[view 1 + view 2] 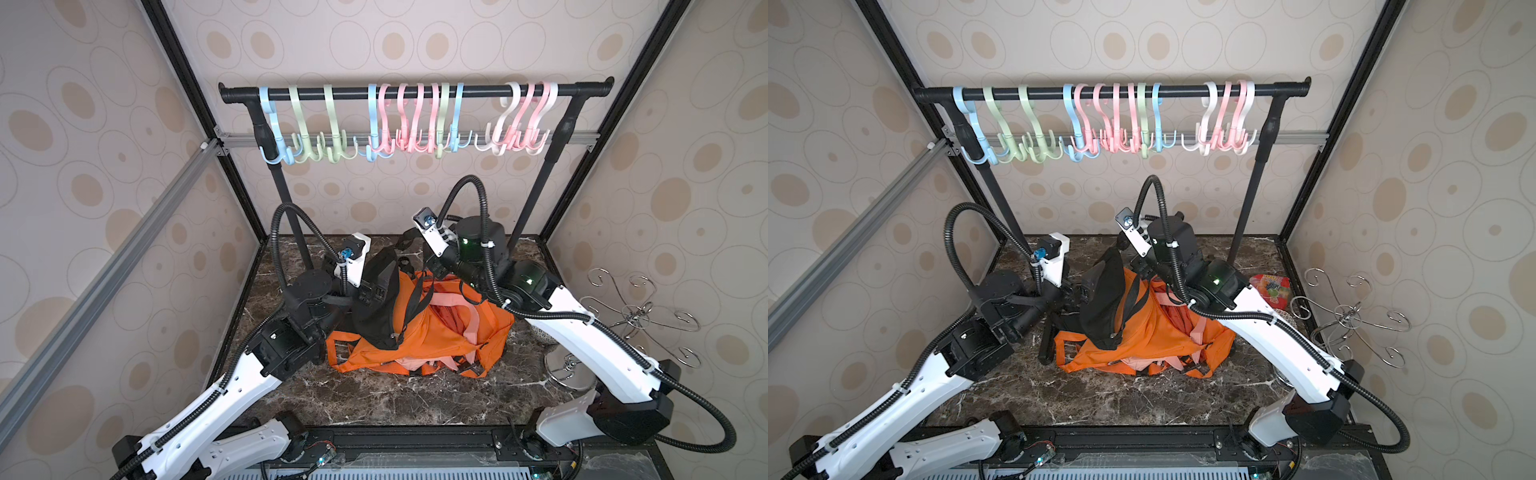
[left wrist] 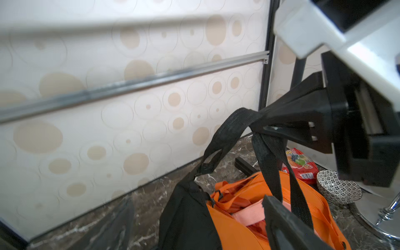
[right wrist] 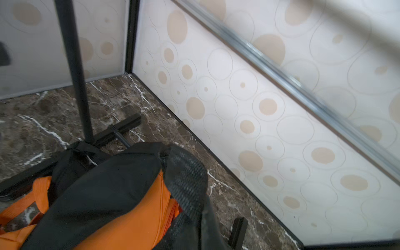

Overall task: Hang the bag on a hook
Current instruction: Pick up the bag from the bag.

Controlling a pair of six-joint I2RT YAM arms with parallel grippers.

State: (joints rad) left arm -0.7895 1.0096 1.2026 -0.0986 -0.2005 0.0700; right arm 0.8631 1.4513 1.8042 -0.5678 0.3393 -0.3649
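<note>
My right fingers are pinching the black woven strap of the black fabric bag, at the centre of a top view. My left fingers are spread, just beside this bag.

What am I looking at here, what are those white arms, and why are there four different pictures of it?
Those are two robot arms, each ending in a two-fingered gripper, working over a marble table. The two top views look down on the whole scene; the other two pictures come from a camera on each arm's wrist. On the table a black bag lies partly over an orange bag. Behind them a rail carries coloured hooks. The right gripper is shut on the black bag's strap. The left gripper is open, close by that bag.
</note>
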